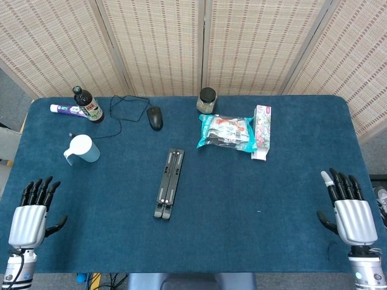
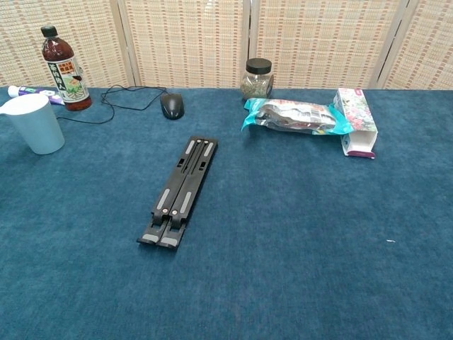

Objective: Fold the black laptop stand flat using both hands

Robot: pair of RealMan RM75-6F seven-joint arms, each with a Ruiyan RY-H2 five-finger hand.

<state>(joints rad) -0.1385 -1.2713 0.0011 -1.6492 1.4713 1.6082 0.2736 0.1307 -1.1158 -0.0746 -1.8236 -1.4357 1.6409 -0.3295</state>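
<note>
The black laptop stand [image 1: 169,183] lies folded flat as a narrow bar in the middle of the blue table; the chest view shows the black laptop stand [image 2: 180,191] running from near left to far right. My left hand [image 1: 30,218] hovers at the table's front left corner, palm down, fingers straight and apart, holding nothing. My right hand [image 1: 349,212] is at the front right corner, fingers likewise spread and empty. Both hands are far from the stand. Neither hand appears in the chest view.
A pale blue cup [image 1: 81,148] stands left of the stand. At the back are a dark bottle [image 1: 87,106], a tube [image 1: 66,109], a corded mouse [image 1: 155,118], a jar [image 1: 207,100], a snack bag [image 1: 225,133] and a carton [image 1: 261,132].
</note>
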